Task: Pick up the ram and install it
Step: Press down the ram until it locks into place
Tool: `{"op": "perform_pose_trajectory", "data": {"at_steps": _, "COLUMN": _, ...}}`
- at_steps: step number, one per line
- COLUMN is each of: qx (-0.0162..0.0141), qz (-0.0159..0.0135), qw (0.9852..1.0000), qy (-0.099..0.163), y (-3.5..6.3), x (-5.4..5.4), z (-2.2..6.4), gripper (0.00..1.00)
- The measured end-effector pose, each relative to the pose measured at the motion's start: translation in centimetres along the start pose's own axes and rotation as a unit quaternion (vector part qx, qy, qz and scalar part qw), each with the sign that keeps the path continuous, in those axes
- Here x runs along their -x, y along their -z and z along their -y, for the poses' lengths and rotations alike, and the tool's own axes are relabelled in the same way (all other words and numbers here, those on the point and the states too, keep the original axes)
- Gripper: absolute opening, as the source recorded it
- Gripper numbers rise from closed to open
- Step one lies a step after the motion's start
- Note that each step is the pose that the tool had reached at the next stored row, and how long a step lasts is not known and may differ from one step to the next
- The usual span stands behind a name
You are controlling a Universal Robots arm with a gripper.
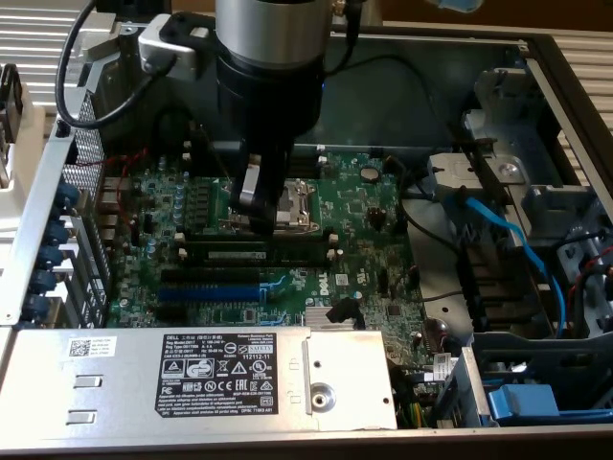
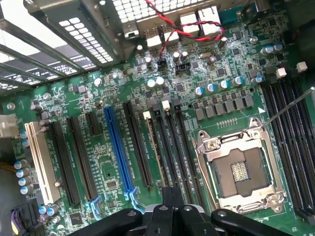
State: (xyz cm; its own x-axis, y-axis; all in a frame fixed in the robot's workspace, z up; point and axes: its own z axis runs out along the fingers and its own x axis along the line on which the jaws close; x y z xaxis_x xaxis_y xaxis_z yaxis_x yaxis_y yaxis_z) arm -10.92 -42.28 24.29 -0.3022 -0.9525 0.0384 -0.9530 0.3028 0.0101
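Note:
The ram [image 1: 254, 255] is a long dark green strip with a small white label. It stands on edge in a black slot of the motherboard [image 1: 364, 206], just in front of the CPU socket [image 1: 292, 206]. My gripper [image 1: 257, 222] hangs straight over the strip's middle, fingertips close above its top edge, fingers together with nothing between them. In the wrist view the ram [image 2: 155, 150] shows edge-on as a thin line among the black slots beside the CPU socket [image 2: 238, 169]. My gripper [image 2: 171, 196] sits partway along that line.
A blue slot [image 1: 206, 287] [image 2: 118, 147] lies beyond the black ones. A metal cover with a black label [image 1: 192, 374] borders the board in front. A blue cable [image 1: 508, 240] and drive cage fill the exterior view's right. Red wires [image 2: 182, 24] run near the rear ports.

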Motion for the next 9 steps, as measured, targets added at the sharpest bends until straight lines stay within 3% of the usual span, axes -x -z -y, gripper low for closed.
{"op": "perform_pose_trajectory", "data": {"at_steps": 4, "qx": 0.0013, "qz": 0.0003, "qw": 0.9994, "qy": -0.034, "y": 0.0, "x": 0.0, "z": 0.0, "gripper": 0.1}}
{"op": "perform_pose_trajectory", "data": {"at_steps": 9, "qx": 0.003, "qz": 0.0007, "qw": 0.997, "qy": -0.077, "y": -0.01, "x": -0.01, "z": 0.0, "gripper": 0.1}}
